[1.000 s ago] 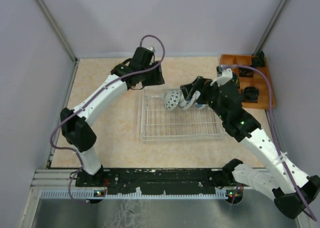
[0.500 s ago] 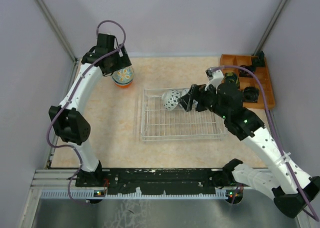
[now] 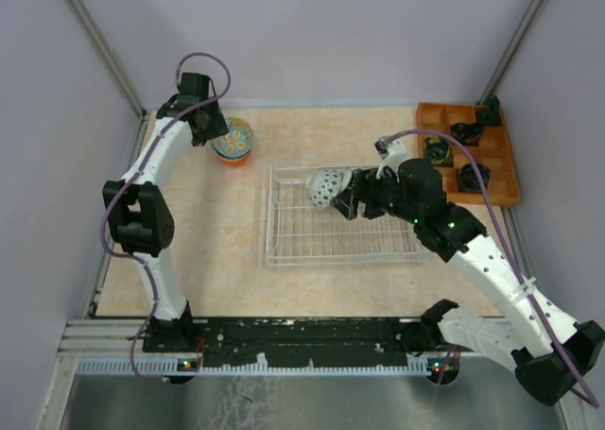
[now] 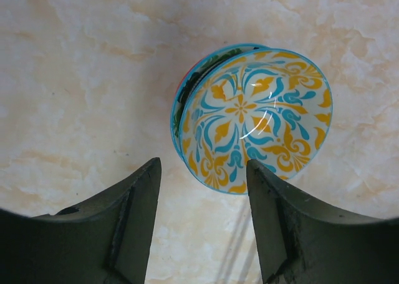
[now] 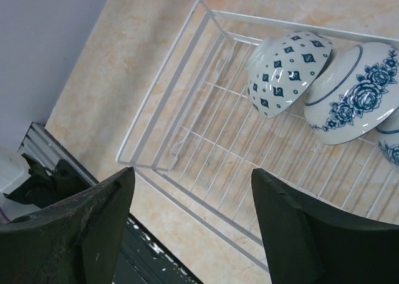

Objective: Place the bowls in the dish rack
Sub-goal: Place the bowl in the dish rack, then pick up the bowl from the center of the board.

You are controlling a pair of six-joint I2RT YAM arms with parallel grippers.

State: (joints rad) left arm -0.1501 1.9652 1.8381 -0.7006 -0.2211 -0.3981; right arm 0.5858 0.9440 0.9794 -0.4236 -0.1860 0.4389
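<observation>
At counter (image 4: 75, 59) far-left, left jaws hang spread, empty, beside orange-patterned bowl (image 4: 252, 118): best straddle its rim squarely before clamping; right jaws gape empty above dish rack (image 5: 158, 84).

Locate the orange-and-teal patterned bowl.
Top view: the patterned bowl sits on the table at far left, outside the dish rack, right by the open left hand.

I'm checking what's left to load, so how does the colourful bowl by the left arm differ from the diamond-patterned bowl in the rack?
The colourful bowl sits on the table outside the dish rack; the diamond-patterned bowl is inside it. The colourful bowl is orange and teal; the diamond-patterned bowl white with dark blue diamonds. Both are small and round.
</observation>
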